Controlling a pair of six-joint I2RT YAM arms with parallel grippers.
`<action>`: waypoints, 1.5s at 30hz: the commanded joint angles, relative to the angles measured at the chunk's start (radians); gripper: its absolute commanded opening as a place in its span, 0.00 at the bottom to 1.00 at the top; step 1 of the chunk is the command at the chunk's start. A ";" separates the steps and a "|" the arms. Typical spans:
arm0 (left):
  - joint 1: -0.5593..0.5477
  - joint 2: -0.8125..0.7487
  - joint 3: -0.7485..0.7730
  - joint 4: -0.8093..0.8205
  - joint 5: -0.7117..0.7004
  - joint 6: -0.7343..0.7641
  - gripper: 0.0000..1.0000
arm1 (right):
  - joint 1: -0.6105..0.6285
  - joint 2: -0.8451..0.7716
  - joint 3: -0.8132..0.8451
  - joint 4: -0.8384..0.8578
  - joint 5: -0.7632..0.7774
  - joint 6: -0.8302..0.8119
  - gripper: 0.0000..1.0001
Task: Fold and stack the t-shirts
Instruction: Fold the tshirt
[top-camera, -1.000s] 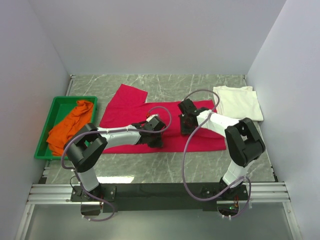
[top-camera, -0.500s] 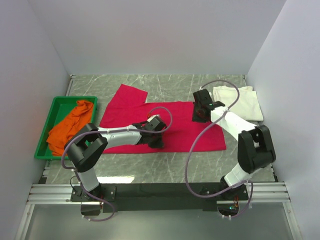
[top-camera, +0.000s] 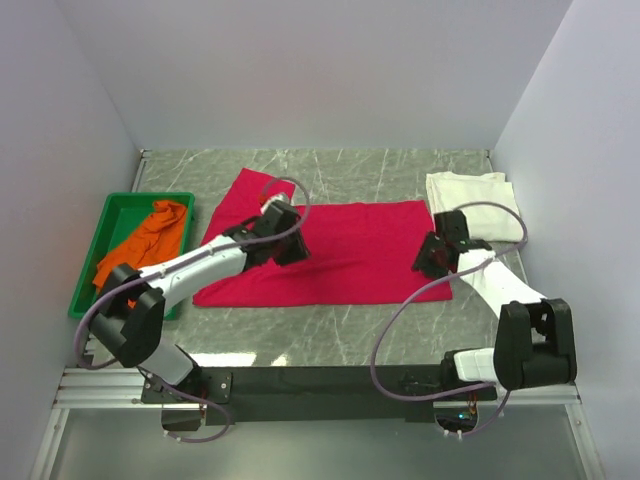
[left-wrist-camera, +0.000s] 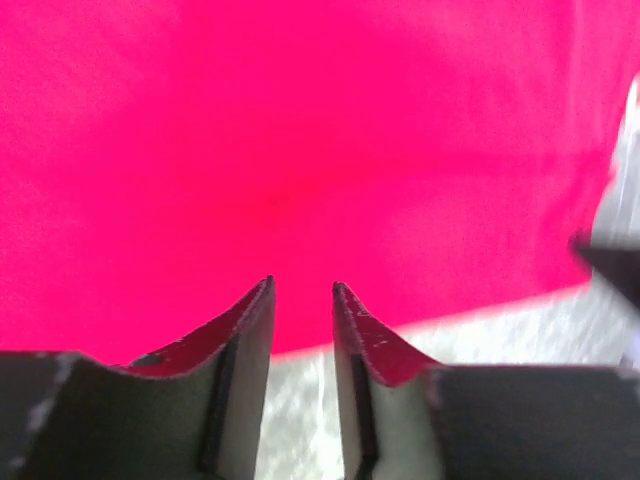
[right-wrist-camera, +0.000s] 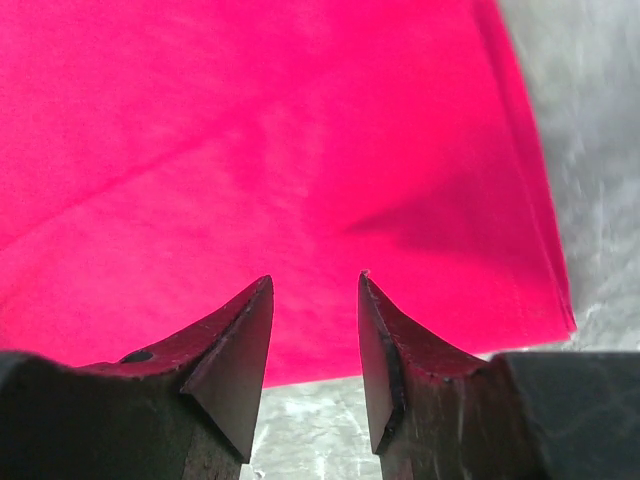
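Observation:
The crimson t-shirt (top-camera: 350, 255) lies spread flat in the middle of the marble table, one sleeve (top-camera: 258, 190) pointing to the back left. My left gripper (top-camera: 285, 243) hovers over its left part, jaws open and empty; in the left wrist view the gripper (left-wrist-camera: 302, 285) has the crimson cloth (left-wrist-camera: 300, 150) ahead of it. My right gripper (top-camera: 432, 258) sits at the shirt's right edge, open and empty too (right-wrist-camera: 315, 278), over the cloth (right-wrist-camera: 280, 150). The cream-white t-shirt (top-camera: 475, 205) lies folded at the back right. The orange t-shirt (top-camera: 140, 250) lies crumpled in the bin.
A green plastic bin (top-camera: 105, 225) stands at the left side of the table. White walls close in the table at the back and both sides. Grey marble (right-wrist-camera: 590, 150) shows right of the shirt's corner. The arms' cables loop above the cloth.
Both grippers have opened and let go of the crimson cloth. The left arm swung up and to the left, the right arm swung out to the shirt's right edge. The shirt now lies flatter.

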 joint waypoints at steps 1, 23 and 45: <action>0.087 0.036 0.045 -0.011 -0.031 0.055 0.34 | -0.070 -0.054 -0.080 0.075 -0.097 0.056 0.47; 0.270 0.397 0.212 0.016 -0.075 0.078 0.23 | -0.343 -0.017 -0.243 0.092 -0.186 0.081 0.46; 0.314 0.106 0.234 -0.040 -0.119 0.093 0.68 | -0.236 -0.230 -0.197 0.078 -0.073 0.079 0.49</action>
